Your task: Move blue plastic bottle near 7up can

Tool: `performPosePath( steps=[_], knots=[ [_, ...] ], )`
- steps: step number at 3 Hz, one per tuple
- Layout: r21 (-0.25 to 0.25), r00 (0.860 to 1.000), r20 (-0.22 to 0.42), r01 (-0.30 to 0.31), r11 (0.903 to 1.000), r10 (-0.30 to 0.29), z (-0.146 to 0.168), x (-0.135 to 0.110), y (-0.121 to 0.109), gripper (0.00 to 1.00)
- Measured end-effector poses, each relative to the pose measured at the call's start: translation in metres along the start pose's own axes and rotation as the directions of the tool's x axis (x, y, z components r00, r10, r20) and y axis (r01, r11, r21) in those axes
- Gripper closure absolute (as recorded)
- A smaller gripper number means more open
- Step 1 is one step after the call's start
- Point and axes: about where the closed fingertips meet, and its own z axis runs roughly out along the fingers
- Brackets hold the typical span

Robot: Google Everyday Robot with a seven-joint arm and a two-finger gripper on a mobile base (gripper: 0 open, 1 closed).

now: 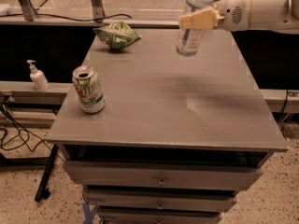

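Note:
The blue plastic bottle (190,34) hangs upright in the air above the far right part of the grey table (187,120). Its cap end is cut off by the top of the view. My gripper (198,19) is shut on the bottle's middle, reaching in from the right on a white arm (261,8). The 7up can (88,89) stands upright near the table's front left corner, well to the left of the bottle and nearer to me.
A green-and-white snack bag (117,35) lies at the table's far left corner. A small white pump dispenser (37,76) stands on a low ledge left of the table. Drawers sit below the tabletop. Cables trail on the floor at left.

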Motion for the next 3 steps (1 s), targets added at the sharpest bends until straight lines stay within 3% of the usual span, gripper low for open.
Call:
performPosePath(
  steps=[1, 3],
  knots=[
    [-0.054, 0.999, -0.048, 0.019, 0.9984, -0.022, 0.028, 0.022, 0.041, 1.00],
    [-0.108, 0.996, -0.079, 0.043, 0.9932, -0.052, 0.049, 0.054, 0.085, 1.00]
  ],
)
